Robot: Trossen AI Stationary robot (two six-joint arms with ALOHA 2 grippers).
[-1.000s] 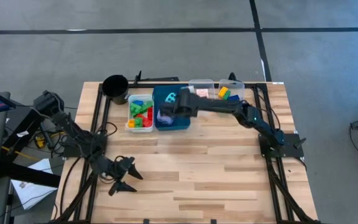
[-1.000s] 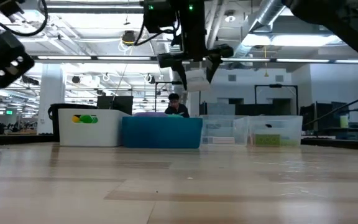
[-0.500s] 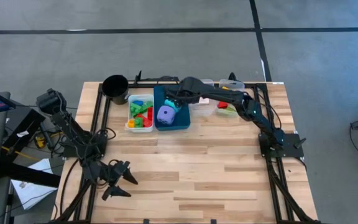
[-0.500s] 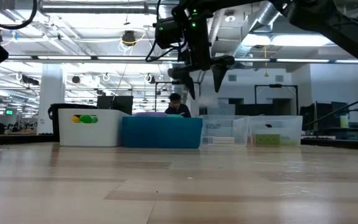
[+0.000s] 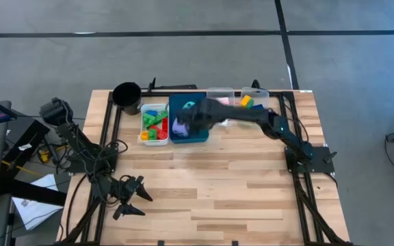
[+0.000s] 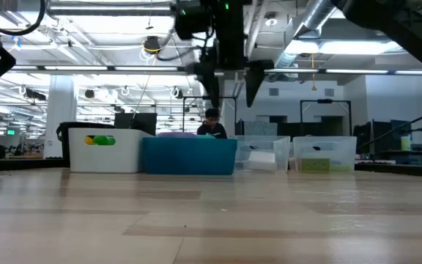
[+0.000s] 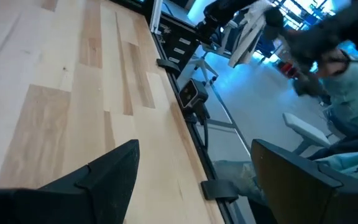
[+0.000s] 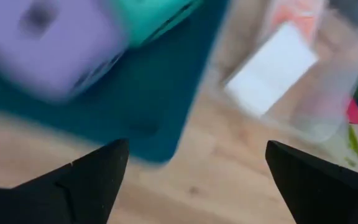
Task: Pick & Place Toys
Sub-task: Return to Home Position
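Right end effector (image 6: 231, 92) swung back over smooth rectangular blue bin (image 6: 189, 155).

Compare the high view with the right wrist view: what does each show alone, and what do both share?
High only: the black cup, the white bin of bricks, the left gripper idle and open near the left edge of the table. Wrist only: a white card in a clear bin. Both: the blue bin with the purple die, under the open right gripper.
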